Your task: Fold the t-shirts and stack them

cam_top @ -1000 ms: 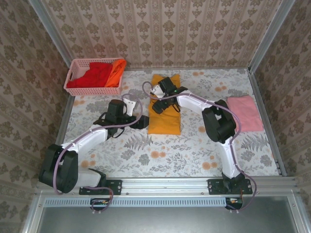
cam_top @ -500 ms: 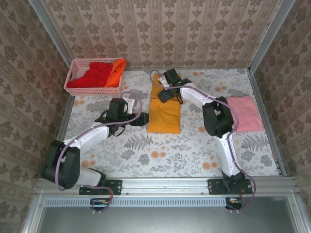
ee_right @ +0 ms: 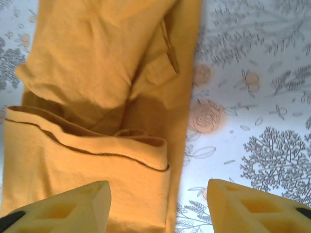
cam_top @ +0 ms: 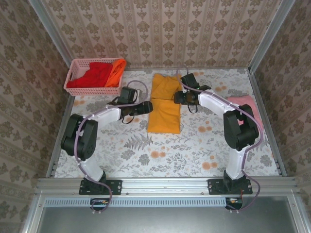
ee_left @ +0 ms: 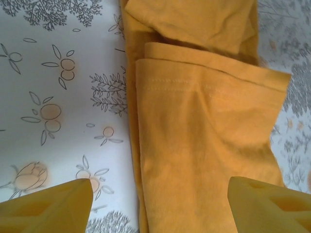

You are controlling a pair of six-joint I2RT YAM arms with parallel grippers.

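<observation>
The golden-yellow t-shirt [cam_top: 164, 109] is lying in the middle of the flower-printed tablecloth [cam_top: 146, 150], folded into a long, narrow rectangle of soft, matte knit that is running away from the arms. In the left wrist view its top layer is ending in a straight hem with a double row of stitching, and looser, rumpled folds are lying beyond it. In the right wrist view the layers are bunching into a curved, rolled lip along one edge.

The left gripper [ee_left: 160, 206] is hanging at the shirt's left edge. Its blunt yellow plastic fingers [ee_left: 48, 204] are spread wide and released, one over the printed tablecloth and the other over the knit, clasping nothing. The right gripper [ee_right: 158, 206] is sitting at the shirt's right edge, likewise released, with one wedge-shaped finger above the fabric and the other above the tablecloth.

The pale pink t-shirt [cam_top: 248, 103] is lying flat and folded near the table's right side, partly hidden behind the right arm [cam_top: 238, 128]. At the far left corner the red t-shirt [cam_top: 95, 74] and the bright orange one [cam_top: 115, 72] are slumping in loose heaps inside the pink plastic lattice basket [cam_top: 92, 91].
</observation>
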